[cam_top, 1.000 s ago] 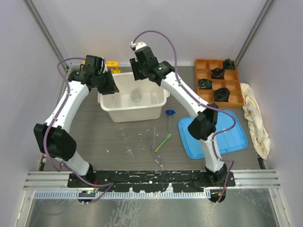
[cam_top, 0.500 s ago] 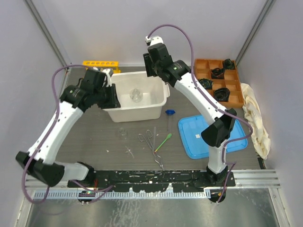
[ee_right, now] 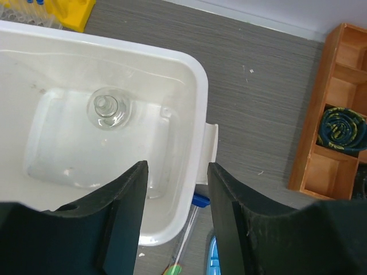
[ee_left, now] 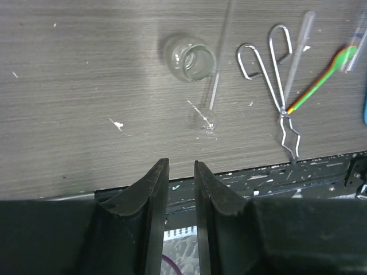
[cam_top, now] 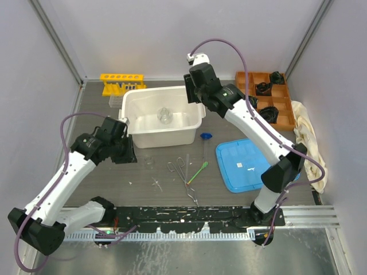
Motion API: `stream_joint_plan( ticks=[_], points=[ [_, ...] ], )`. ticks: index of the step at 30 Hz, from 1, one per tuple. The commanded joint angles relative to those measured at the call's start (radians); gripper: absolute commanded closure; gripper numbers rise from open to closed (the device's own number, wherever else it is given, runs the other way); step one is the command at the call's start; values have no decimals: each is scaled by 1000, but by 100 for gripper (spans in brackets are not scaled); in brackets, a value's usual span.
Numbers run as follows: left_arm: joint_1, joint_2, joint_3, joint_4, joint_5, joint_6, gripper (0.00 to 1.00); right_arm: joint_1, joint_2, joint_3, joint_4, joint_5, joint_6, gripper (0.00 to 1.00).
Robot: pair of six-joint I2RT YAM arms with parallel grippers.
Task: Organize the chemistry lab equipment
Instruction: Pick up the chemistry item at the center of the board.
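Inside the white bin (ee_right: 195,74), far on the tabletop (ee_left: 69,86), a small clear round-bodied glass flask (ee_right: 107,110) seen upright, right hand (ee_right: 176,172) released above, left hand (ee_left: 180,169) narrowly parted, empty.

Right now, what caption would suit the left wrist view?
Empty left gripper above a small glass flask, metal tongs and green spatula on the table.

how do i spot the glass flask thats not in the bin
Find the white bin mid-table. In front of its near wall, left of the metal tongs, sits a small clear flask. The other flask is inside the bin; this one is on the tabletop.
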Motion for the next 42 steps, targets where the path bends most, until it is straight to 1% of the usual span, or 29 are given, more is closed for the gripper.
stream_joint_plan(
  ticks=[1,6,10,15,26,34,42],
  points=[
    [-5,-49,-36,87,-86,-88,74,3,-112,-78,100,52,20,48],
    [-13,-6,-72,155,-141,-140,74,2,-146,-129,112,56,27,49],
    [-52,42,-100,187,-208,-151,74,3,-166,-152,133,65,24,48],
    [-108,88,-121,209,-245,-169,74,4,-178,-169,146,93,15,49],
    [-129,117,-169,299,-287,-201,74,3,-206,-229,163,102,32,49],
    [-144,129,-227,381,-340,-283,75,2,-221,-257,168,103,39,49],
    [-177,200,-209,424,-341,-334,75,3,-228,-272,170,92,44,49]
  ],
)
